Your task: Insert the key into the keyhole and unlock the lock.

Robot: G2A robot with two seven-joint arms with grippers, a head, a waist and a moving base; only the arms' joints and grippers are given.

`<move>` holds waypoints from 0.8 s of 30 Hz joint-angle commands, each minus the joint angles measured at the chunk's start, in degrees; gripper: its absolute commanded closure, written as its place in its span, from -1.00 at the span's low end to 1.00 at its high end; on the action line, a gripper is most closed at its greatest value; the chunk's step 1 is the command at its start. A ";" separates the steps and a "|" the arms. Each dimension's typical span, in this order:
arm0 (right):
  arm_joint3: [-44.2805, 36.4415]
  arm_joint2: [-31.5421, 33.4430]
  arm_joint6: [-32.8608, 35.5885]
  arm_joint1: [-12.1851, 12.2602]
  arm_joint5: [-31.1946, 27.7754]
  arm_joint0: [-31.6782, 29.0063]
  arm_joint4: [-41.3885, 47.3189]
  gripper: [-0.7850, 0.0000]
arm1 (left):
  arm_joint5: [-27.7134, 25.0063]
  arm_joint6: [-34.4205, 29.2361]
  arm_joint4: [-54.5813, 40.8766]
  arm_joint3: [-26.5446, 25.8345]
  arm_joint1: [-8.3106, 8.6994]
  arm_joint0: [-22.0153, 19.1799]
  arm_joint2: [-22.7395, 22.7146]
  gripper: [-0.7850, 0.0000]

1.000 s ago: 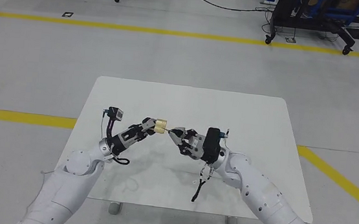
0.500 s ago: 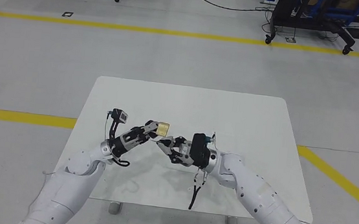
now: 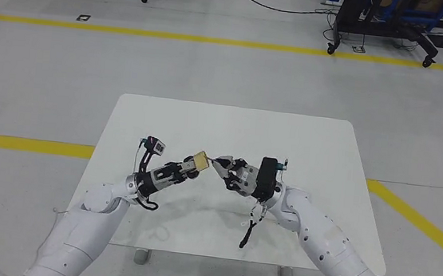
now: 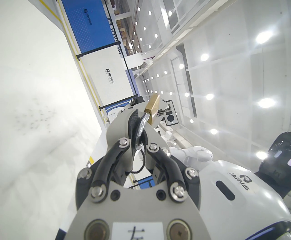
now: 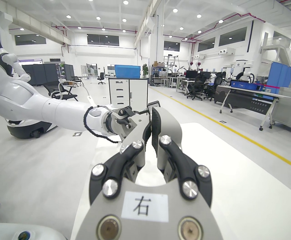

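A brass padlock (image 3: 200, 162) hangs in the air over the middle of the white table (image 3: 301, 142). My left gripper (image 3: 187, 167) is shut on its steel shackle. In the left wrist view the lock body (image 4: 152, 108) sticks out past the fingertips (image 4: 136, 118). My right gripper (image 3: 220, 165) faces the lock from the other side, tips almost touching it. Its fingers (image 5: 159, 122) are pressed together. The key between them is hidden, apart from a thin dark piece (image 4: 161, 111) at the lock's far end. The left gripper (image 5: 127, 118) stands just beyond the right fingertips.
Both arms hover above the table's front half, and a black cable (image 3: 246, 228) dangles from the right forearm. The bare tabletop (image 5: 216, 163) stretches away to the far edge. Yellow floor lines (image 3: 28, 144) run past the table's sides.
The right gripper dipped left under the lock half a second ago and has come back up level with the lock's end. The left gripper with the lock has shifted slightly right.
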 commanded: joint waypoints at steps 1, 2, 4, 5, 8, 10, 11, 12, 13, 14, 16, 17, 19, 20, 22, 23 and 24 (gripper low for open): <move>-0.22 0.49 -0.56 0.08 -0.78 -0.36 0.33 1.00 | -2.96 1.21 3.70 -0.38 0.05 -0.06 -0.22 1.00; -0.20 0.88 -1.17 0.12 -1.34 -0.61 1.02 1.00 | -4.36 1.91 3.93 -0.99 -0.02 0.25 -0.21 1.00; 0.76 1.88 -2.29 0.09 -2.90 -1.31 5.43 1.00 | -8.26 3.10 5.93 -1.87 -0.02 0.64 -0.66 1.00; 1.21 2.22 -1.66 0.04 -3.60 -1.14 7.28 1.00 | -9.85 3.66 5.69 -2.41 -0.08 1.08 -0.70 1.00; 2.43 2.42 1.24 -0.37 -3.92 -0.53 12.61 1.00 | -13.51 2.98 5.84 -3.77 -0.03 1.90 -0.96 1.00; 2.68 2.12 3.08 -0.70 -3.76 0.04 14.40 1.00 | -14.74 1.82 7.10 -4.25 0.11 2.19 -1.02 1.00; 2.79 1.87 4.06 -0.85 -3.74 0.31 14.94 1.00 | -15.08 1.38 8.26 -4.37 0.18 2.26 -0.97 1.00; 2.92 1.64 5.07 -0.99 -3.69 0.61 15.18 1.00 | -15.33 1.01 9.53 -4.58 0.24 2.28 -0.85 1.00; 3.07 1.46 6.07 -1.12 -3.24 0.89 15.19 1.00 | -15.48 0.80 10.93 -4.73 0.29 2.27 -0.72 1.00; 3.03 1.16 6.87 -1.26 -3.19 1.08 15.34 1.00 | -15.61 0.65 12.42 -5.00 0.31 2.31 -0.45 1.00; 3.13 0.66 8.27 -1.48 -4.31 1.56 15.54 1.00 | -15.64 0.82 14.77 -5.43 0.33 2.35 0.06 1.00; 3.26 0.51 9.03 -1.55 -4.54 1.77 15.41 1.00 | -15.43 1.24 15.74 -5.42 0.34 2.35 0.17 1.00; 3.29 0.01 10.77 -1.69 -5.79 2.12 15.31 1.00 | -14.88 2.68 17.25 -5.44 0.33 2.30 0.18 1.00; 3.36 -0.19 11.74 -1.72 -6.81 2.39 15.24 1.00 | -14.52 3.52 17.46 -5.44 0.31 2.35 0.21 1.00; 3.37 -0.19 12.59 -1.78 -7.65 2.56 15.35 1.00 | -13.70 5.21 17.54 -5.28 0.29 2.34 0.03 1.00; 3.21 -0.25 12.98 -1.80 -8.35 2.61 15.23 1.00 | -13.25 6.06 17.55 -5.14 0.29 2.35 -0.10 1.00; 3.11 -0.24 13.32 -1.78 -9.23 2.67 15.06 1.00 | -12.72 7.00 17.41 -5.00 0.27 2.39 -0.24 1.00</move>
